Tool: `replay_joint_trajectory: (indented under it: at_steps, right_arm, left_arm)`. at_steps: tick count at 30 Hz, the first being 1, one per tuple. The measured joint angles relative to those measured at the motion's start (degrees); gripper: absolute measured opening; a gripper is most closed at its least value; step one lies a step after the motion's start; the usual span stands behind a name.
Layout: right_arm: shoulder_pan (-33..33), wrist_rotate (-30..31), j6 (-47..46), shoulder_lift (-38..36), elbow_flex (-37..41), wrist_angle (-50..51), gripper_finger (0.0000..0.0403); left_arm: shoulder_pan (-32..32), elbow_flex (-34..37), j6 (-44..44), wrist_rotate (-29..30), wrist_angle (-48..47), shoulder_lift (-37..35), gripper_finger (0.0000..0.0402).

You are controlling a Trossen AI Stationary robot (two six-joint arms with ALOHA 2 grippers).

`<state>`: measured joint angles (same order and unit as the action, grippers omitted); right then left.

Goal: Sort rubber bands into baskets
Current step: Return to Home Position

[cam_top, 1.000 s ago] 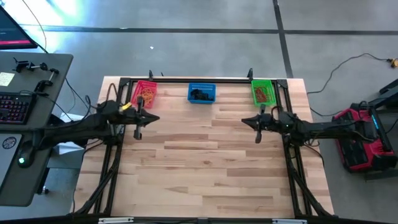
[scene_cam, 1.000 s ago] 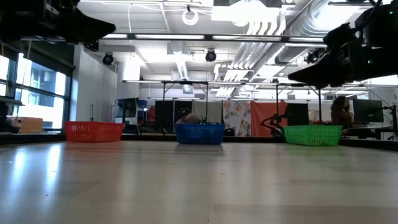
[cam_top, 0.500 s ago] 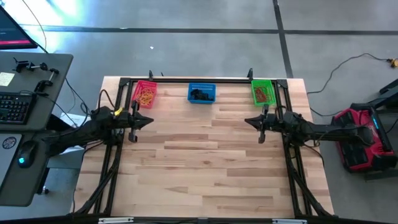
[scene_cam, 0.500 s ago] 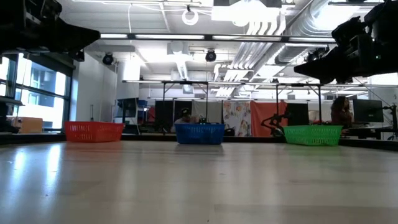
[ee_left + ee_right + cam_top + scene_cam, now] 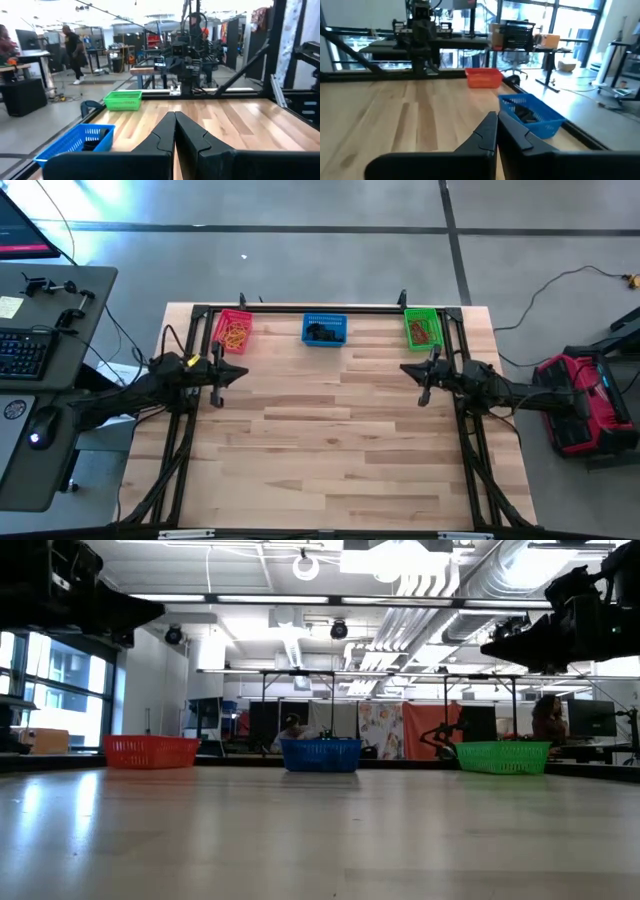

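Both arms have drawn back a little from the blue basket (image 5: pixel 320 755) since a second ago, each toward its own side of the table (image 5: pixel 330 430). The baskets have not moved. Three stand in a row along the far edge: the red basket (image 5: pixel 150 752) well left of the blue basket, the green basket (image 5: pixel 503 757) well right of it.

Yellow bands (image 5: pixel 236 333) lie in the red basket, black bands (image 5: pixel 320 333) in the blue basket and red-orange bands (image 5: pixel 424 332) in the green basket.

The table is pale wood planks inside a black frame. Left of the blue basket, past the table, is a grey desk (image 5: pixel 60 410) with a keyboard (image 5: pixel 25 352). Far to the basket's right a red machine (image 5: pixel 575 405) sits on the concrete floor. Behind the blue basket the room is a bright workshop with ceiling ducts, and a person (image 5: pixel 75 47) walks there.

The left gripper (image 5: pixel 175 117) hangs above the table, nearer than the blue basket and off to its left. Its fingers are pressed together, holding and touching nothing. The right gripper (image 5: pixel 497 116) mirrors it on the basket's right, its fingers likewise closed on nothing.
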<state>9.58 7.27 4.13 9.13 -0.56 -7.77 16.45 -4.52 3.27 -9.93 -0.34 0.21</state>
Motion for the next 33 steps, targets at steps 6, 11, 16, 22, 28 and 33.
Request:
replay_joint_trajectory:
  at_steps: [6, 11, 16, 22, 28, 33]
  right_arm:
    - [0.0, 1.9, -0.2, -1.9, 0.0, 5.4, 0.0]
    - [0.0, 2.0, -2.8, -2.0, 0.0, 5.4, 0.0]
    - [0.1, 2.1, -4.1, -1.3, 0.0, 5.4, 0.0]
    - [0.1, 2.0, -2.7, 0.4, 0.0, 5.4, 0.0]
    - [0.2, 2.2, -2.2, 2.0, 0.0, 5.4, 0.0]
    - [0.2, 2.1, -3.3, 2.2, 0.0, 5.4, 0.0]
  left_arm:
    - [0.0, 3.9, 0.3, 4.7, 2.6, 0.2, 0.0]
    - [0.0, 3.9, 0.9, 4.5, 2.0, 0.0, 0.0]
    - [0.0, 3.9, 0.1, 5.7, 3.7, 0.0, 0.0]
    - [0.0, 3.8, -3.8, 5.7, 1.7, 0.0, 0.0]
    - [0.0, 3.8, -8.6, 4.6, 1.9, 0.0, 0.0]
    - [0.0, 3.8, -5.1, 5.5, 1.9, 0.2, 0.0]
